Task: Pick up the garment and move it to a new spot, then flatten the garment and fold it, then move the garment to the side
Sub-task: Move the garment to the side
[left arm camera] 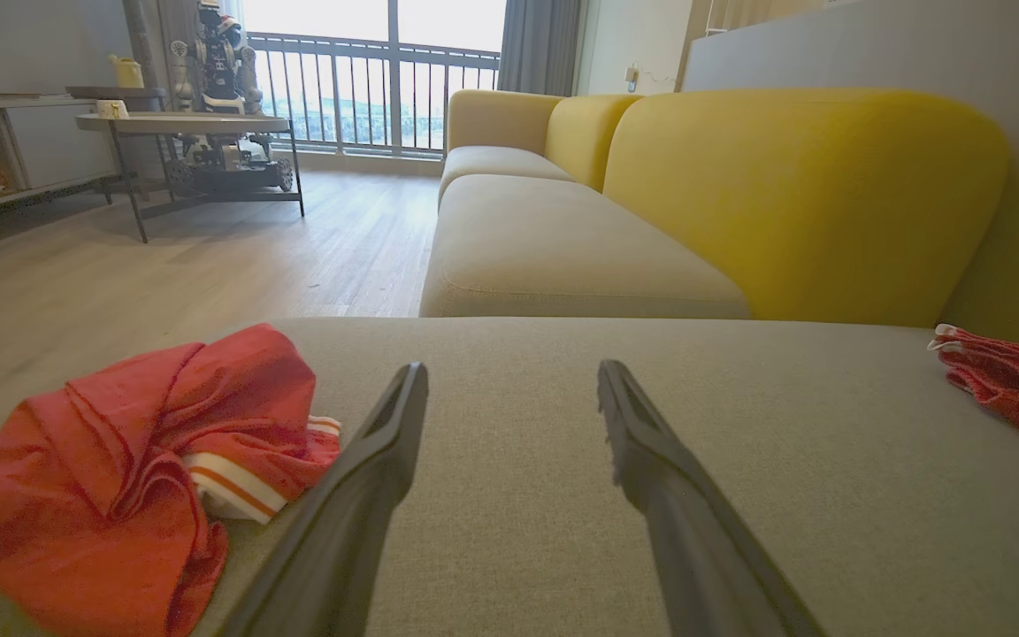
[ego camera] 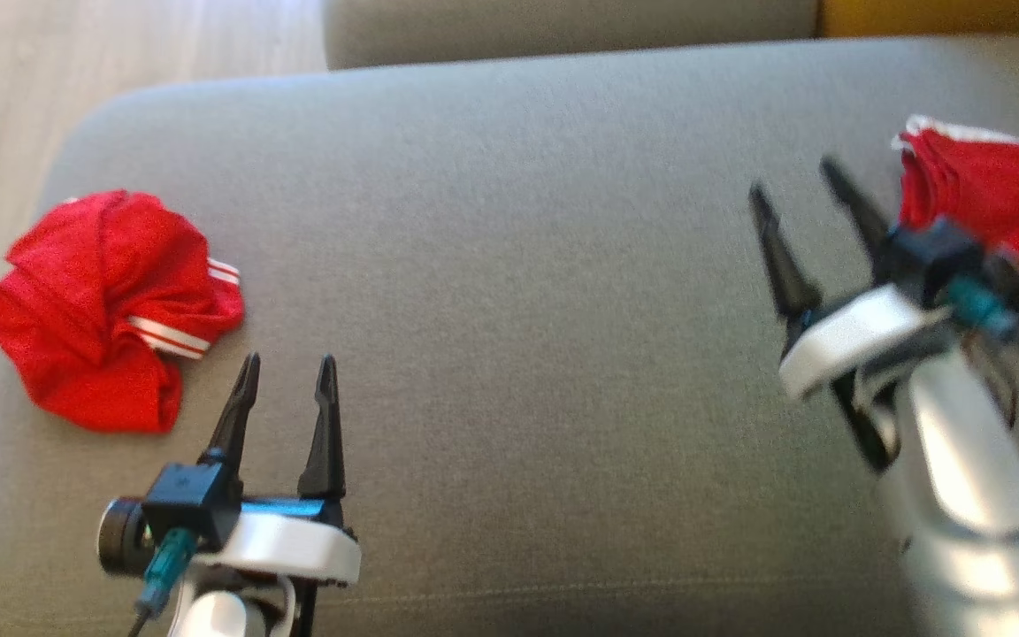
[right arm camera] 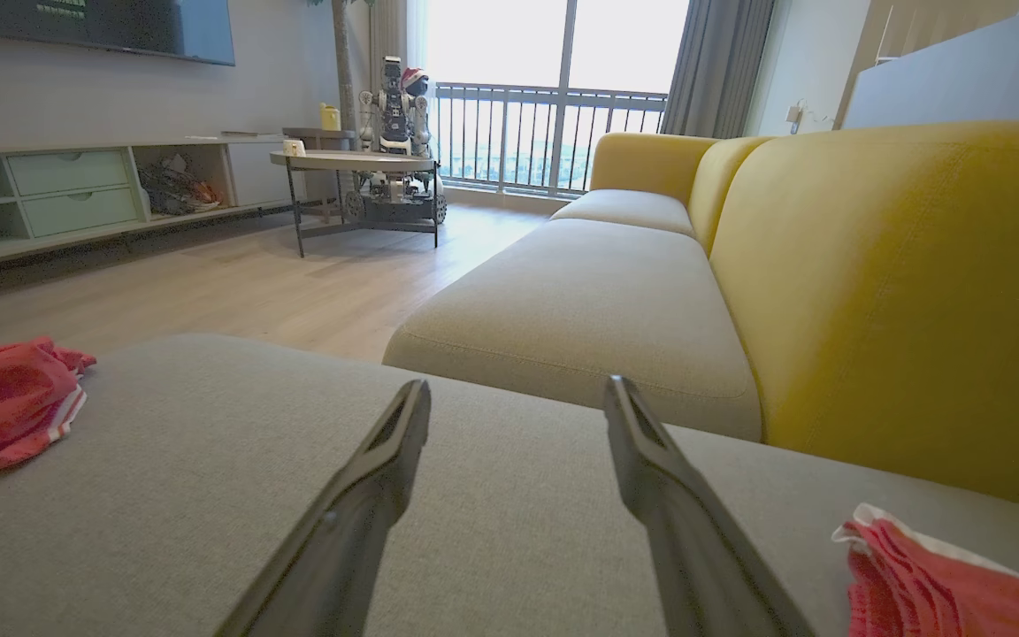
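Loosely crumpled, the red garment (ego camera: 94,305) shows white-striped trim.

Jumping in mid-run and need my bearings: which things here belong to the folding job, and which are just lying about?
Job: crumpled red garment, grey cushion under it, left gripper and right gripper, both open and empty.
Lying about: folded red garment, seemingly done; yellow sofa; coffee table.

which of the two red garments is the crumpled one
The garment on the left, beside the left gripper: it sits in a bunched heap with striped bands showing. The garment on the right, by the right gripper, lies in neat flat layers.
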Motion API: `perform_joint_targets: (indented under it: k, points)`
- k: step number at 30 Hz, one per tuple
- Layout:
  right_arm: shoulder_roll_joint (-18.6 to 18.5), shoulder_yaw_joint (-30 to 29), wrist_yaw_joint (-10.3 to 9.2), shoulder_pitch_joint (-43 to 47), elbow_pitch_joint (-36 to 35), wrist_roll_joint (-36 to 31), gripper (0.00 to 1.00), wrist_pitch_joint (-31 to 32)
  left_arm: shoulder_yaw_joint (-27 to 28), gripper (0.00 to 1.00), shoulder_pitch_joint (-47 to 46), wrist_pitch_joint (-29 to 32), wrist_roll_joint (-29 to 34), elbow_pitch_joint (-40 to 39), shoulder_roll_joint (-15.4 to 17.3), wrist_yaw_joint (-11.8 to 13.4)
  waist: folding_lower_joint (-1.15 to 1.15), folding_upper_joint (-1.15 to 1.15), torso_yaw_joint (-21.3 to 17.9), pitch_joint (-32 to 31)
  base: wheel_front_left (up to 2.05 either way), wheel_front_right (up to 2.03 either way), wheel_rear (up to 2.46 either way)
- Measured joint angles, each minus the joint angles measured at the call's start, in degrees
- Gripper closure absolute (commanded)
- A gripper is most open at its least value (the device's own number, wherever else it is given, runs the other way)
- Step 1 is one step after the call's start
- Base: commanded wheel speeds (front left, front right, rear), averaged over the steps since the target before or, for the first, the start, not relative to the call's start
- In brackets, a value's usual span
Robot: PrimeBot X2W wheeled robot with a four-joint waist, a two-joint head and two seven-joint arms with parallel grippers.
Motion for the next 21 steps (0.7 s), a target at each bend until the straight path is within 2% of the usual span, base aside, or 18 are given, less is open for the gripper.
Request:
perform_joint_targets:
  k: [5, 10, 21]
  points:
    - [2.15, -0.43, 0.0, 9.41, -0.9, -0.69, 0.0, -0.76, 0.94, 0.0, 3.2, 0.0, 0.01, 0.87, 0.02, 0.35, 0.0, 0.0, 1.52, -4.01, 0.0, 0.0, 0.0]
    - [2.66, -1.62, 0.0, 17.05, -3.32, -3.09, 0.0, -0.92, 1.52, 0.0, 6.79, 0.0, 0.27, 1.71, 0.04, 0.6, 0.0, 0.0, 2.58, -6.8, 0.0, 0.0, 0.0]
    - [3.08, -1.42, 0.0, 22.65, -8.44, -0.07, 0.0, -1.01, 2.12, 0.0, 7.44, 0.0, 0.54, 1.49, 0.08, 0.93, 0.0, 0.0, 2.82, -7.95, 0.0, 0.0, 0.0]
